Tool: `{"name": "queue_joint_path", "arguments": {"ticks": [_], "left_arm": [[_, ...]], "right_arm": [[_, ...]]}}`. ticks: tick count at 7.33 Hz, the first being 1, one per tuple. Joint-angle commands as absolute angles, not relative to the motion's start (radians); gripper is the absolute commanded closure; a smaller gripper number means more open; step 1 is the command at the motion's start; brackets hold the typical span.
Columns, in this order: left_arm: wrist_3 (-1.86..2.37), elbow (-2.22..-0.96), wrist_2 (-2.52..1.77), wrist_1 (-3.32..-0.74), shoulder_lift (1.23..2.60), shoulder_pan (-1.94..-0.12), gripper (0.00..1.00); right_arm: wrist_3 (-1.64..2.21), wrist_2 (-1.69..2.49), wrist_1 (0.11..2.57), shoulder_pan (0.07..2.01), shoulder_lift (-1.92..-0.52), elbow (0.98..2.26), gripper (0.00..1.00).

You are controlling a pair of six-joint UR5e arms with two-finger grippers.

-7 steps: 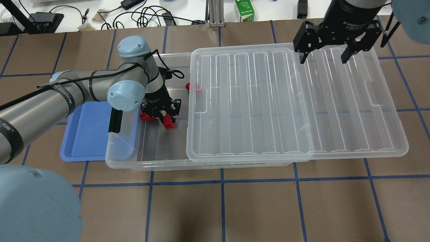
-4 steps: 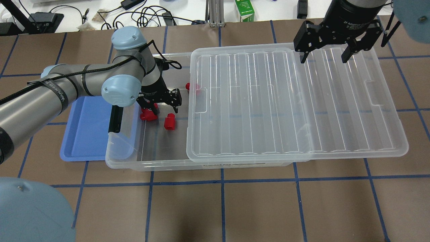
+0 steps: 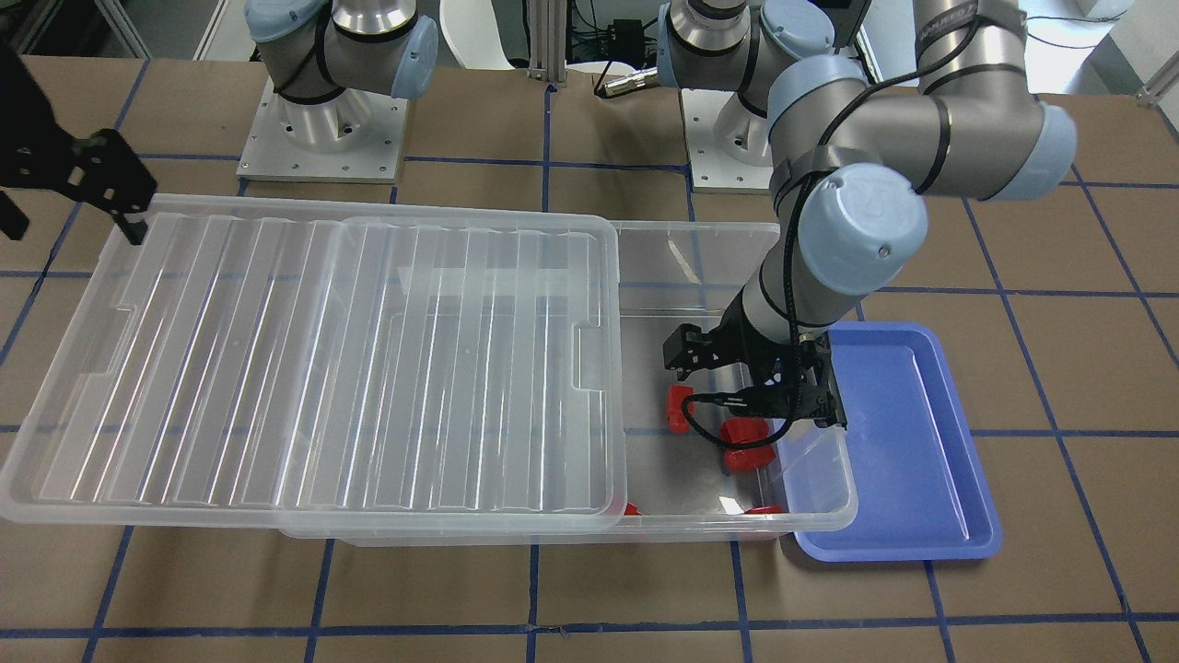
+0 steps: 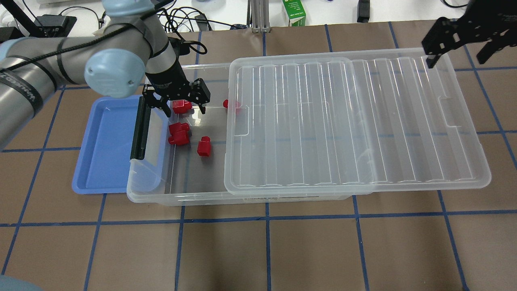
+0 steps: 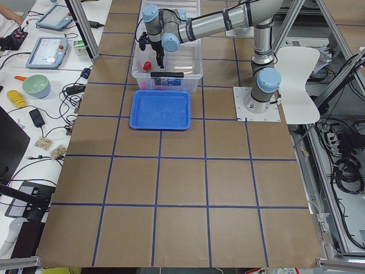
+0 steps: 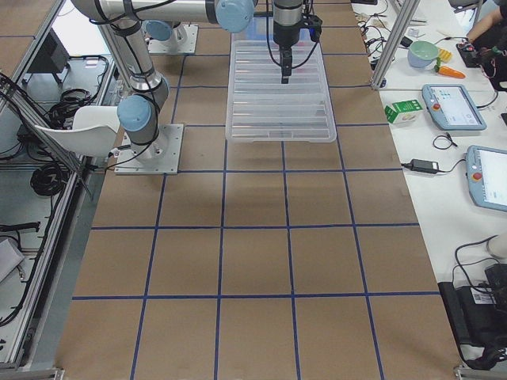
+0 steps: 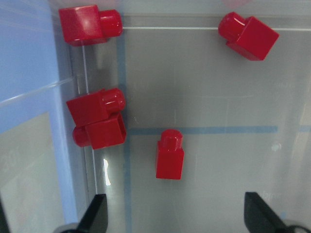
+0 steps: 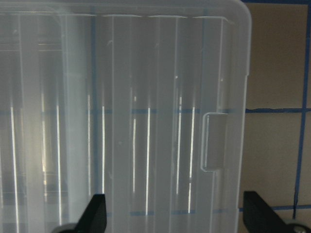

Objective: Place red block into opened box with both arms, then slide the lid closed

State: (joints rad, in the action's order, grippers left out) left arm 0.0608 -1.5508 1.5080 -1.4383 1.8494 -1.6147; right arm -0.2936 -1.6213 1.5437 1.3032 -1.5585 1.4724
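Note:
The red block (image 4: 204,146) lies loose on the floor of the clear box (image 4: 177,200), in its uncovered end; it also shows as the red block (image 7: 170,155) and the red block (image 3: 679,410). My left gripper (image 4: 182,110) hangs open above the box floor, behind the block and holding nothing; it is the left gripper (image 7: 177,218) and the left gripper (image 3: 751,387). The ribbed lid (image 4: 363,121) covers most of the box and overhangs its right end. My right gripper (image 4: 456,56) is open above the lid's far right corner, seen as the right gripper (image 8: 172,216).
Other red pieces lie in the box: a double piece (image 4: 179,134), one by the far wall (image 4: 181,106), one at the lid's edge (image 4: 231,104). A blue tray (image 4: 105,145) sits beside the box's black handle (image 4: 139,129).
My left gripper opened and let the red block go on the box floor, then rose and drew back toward the far wall. My right gripper moved right along the lid's far edge.

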Motion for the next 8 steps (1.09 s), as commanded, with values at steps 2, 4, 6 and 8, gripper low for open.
{"name": "queue_joint_path", "arguments": {"ticks": [2,4,6,8], "left_arm": [[0.046,-1.414,1.594,-1.724,1.708,-1.603,0.00],[0.043,-1.425,1.597,-1.759,1.616,-1.601,0.00],[0.011,-1.492,1.583,-1.749,1.579,-1.570,0.00],[-0.040,-1.563,1.579,-1.715,1.531,-1.551,0.00]], "right_arm": [[-0.567,-1.620,1.546,1.081,-1.554,1.483,0.00],[-0.740,-1.548,1.555,0.912,-1.536,1.497,0.00],[-0.736,-1.560,1.549,0.897,-1.534,1.520,0.00],[-0.736,-1.563,1.738,0.899,-1.452,1.645,0.00]]}}
